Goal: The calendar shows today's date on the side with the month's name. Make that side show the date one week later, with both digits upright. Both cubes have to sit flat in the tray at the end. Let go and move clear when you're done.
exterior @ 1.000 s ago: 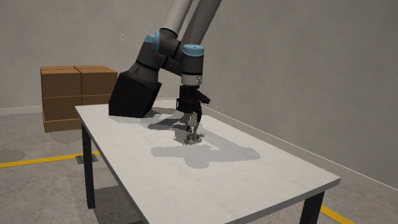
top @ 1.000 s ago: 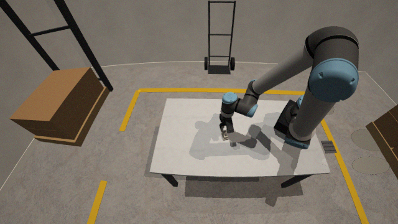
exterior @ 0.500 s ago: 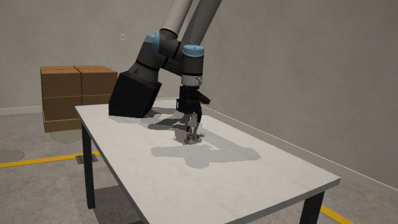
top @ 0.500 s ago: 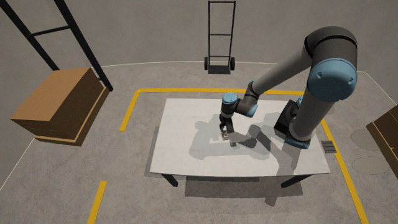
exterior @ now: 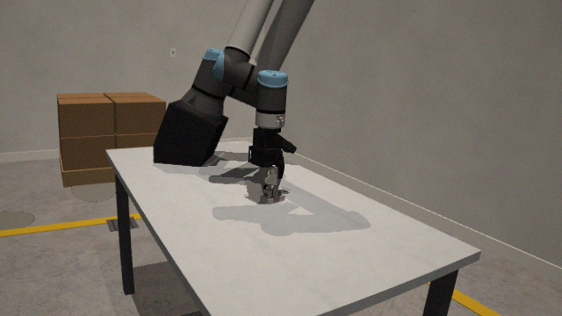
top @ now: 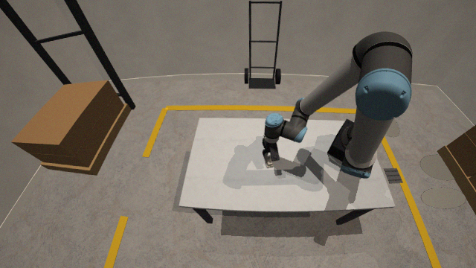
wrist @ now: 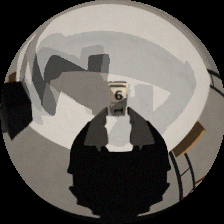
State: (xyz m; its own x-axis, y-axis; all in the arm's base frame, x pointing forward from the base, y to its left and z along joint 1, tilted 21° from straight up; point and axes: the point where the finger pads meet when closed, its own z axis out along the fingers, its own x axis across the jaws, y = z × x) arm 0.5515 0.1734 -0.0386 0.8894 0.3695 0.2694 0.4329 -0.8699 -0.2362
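- down near the middle of the white bench (exterior: 351, 263), the arm's hand (exterior: 269, 193) points straight down, its tips low over the calendar.
- the calendar (wrist: 118, 95) shows in the wrist view just beyond the two dark fingers, with a cube face marked 6 upright toward the camera; a second marking sits below it, too blurred to read.
- the fingers stand partly closed, at a steady narrow gap, and whether they pinch a cube or only straddle it cannot be told from these views.
- from the top view the hand (top: 268, 161) covers the calendar, so the tray and the second cube are hidden.
- around the bench: a yellow floor line (top: 230, 108), a stack of cardboard boxes (exterior: 110, 127) behind, a hand truck (top: 276, 41) by the far wall.
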